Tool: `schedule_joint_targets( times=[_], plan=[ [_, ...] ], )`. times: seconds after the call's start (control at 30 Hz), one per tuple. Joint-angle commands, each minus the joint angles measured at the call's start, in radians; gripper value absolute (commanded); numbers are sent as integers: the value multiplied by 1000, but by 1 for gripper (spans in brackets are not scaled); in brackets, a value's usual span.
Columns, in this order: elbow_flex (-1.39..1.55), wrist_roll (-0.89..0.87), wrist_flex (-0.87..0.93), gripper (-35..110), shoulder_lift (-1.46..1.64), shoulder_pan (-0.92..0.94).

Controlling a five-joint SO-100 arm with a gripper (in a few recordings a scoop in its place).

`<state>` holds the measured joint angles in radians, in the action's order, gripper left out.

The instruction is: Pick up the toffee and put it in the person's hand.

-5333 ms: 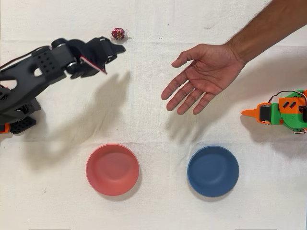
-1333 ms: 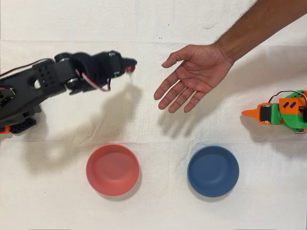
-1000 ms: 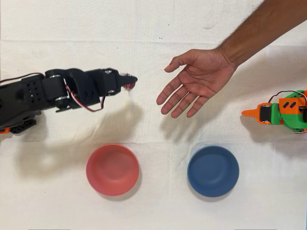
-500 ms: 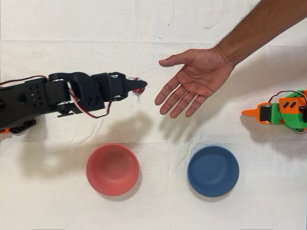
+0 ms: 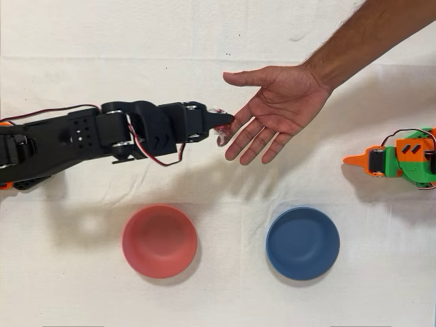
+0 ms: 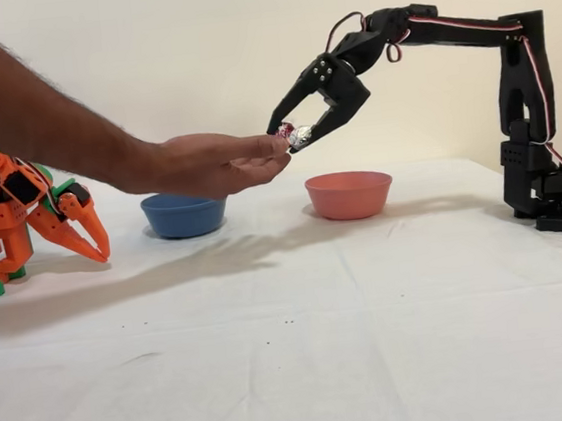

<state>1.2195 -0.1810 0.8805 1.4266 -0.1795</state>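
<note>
Toffee (image 6: pixel 296 134) is sitting pinched between the tips of the black arm's end effector (image 5: pixel 221 123), held well above the bench (image 6: pixel 293 320) and right at the fingertips of the person's hand (image 5: pixel 276 109). In the overhead view the open palm is lying just to the right of the sweet, along the arm's long axis (so I judge the coming move to be a short reach further that way before letting go). Counting: one toffee, one hand, one pink bowl (image 5: pixel 160 240), one blue bowl (image 5: pixel 302 243), and one orange arm (image 5: pixel 402 158) standing idle.
</note>
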Motion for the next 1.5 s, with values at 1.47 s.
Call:
schedule_joint_targets(
  times=[1.47],
  plan=[
    [-344, -63, -261, 19, -281, -6]
  ],
)
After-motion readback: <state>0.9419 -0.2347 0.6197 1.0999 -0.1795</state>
